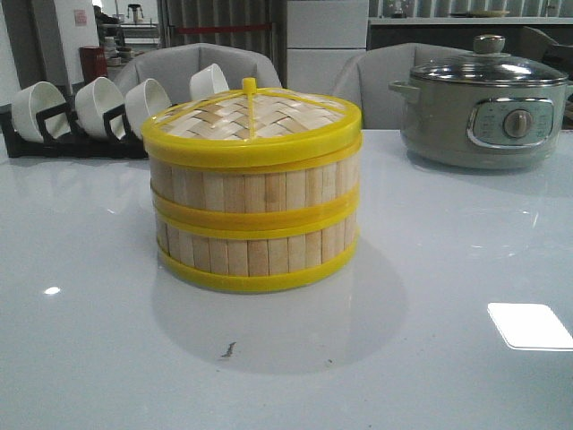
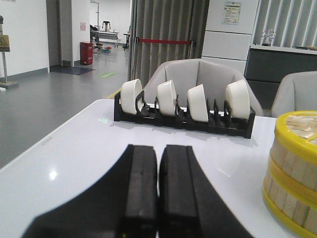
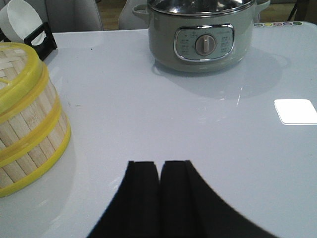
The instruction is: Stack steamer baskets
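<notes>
The left gripper (image 2: 158, 193) shows in its wrist view with both black pads pressed together, only a thin seam between them, and nothing is caught there. It hangs over bare white tabletop (image 2: 89, 148). The right gripper (image 3: 159, 198) is the same: pads closed face to face, empty, over open table.

Outward from the left gripper, the table's near corner and side edge fall away to the grey floor, so the free surface is narrow on that side. Ahead stands the black rack (image 2: 183, 116) with four white bowls (image 2: 167, 97) set on edge in it. The steamer baskets (image 2: 293, 173) are off to one side, cut off by the picture's border, well apart from the pads.

Outward from the right gripper, a wide stretch of table lies clear up to the grey-green electric pot (image 3: 203, 37), whose lid top is cropped.

In the front view the two baskets (image 1: 252, 215) sit one on the other, rims flush, with the woven lid (image 1: 252, 121) seated on top, its small yellow knob upright. The stack stands near the table's middle, apart from the rack behind it and the pot to the right. Neither gripper appears in this view. The baskets' insides are hidden by the lid.
</notes>
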Controlling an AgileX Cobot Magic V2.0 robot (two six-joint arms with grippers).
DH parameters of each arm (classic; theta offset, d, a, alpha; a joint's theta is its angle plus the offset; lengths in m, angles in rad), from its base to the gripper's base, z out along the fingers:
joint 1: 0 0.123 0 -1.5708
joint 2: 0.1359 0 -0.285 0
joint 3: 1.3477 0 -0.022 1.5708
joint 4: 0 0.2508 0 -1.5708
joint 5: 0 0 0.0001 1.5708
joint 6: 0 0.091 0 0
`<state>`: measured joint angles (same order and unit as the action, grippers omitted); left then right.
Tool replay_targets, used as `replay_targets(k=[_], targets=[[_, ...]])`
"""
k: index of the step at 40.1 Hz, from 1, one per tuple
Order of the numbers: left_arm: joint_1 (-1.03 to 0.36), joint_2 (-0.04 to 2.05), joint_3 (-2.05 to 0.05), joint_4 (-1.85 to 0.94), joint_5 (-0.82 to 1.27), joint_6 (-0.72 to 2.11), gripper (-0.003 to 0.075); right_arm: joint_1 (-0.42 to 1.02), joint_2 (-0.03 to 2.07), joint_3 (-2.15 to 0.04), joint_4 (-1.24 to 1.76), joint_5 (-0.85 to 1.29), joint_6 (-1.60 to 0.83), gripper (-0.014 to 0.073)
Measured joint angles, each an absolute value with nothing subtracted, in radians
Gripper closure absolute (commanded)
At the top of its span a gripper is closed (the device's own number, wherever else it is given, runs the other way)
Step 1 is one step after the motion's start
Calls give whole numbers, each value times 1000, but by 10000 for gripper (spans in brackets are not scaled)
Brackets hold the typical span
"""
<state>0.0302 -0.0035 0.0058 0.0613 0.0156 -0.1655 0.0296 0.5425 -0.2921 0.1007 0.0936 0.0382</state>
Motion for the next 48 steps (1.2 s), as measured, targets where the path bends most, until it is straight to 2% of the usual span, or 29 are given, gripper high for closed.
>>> replay_targets(k=[48], targets=[[32,-3,6,90,0,-146,628,30,542,-292,101,94,38,538]])
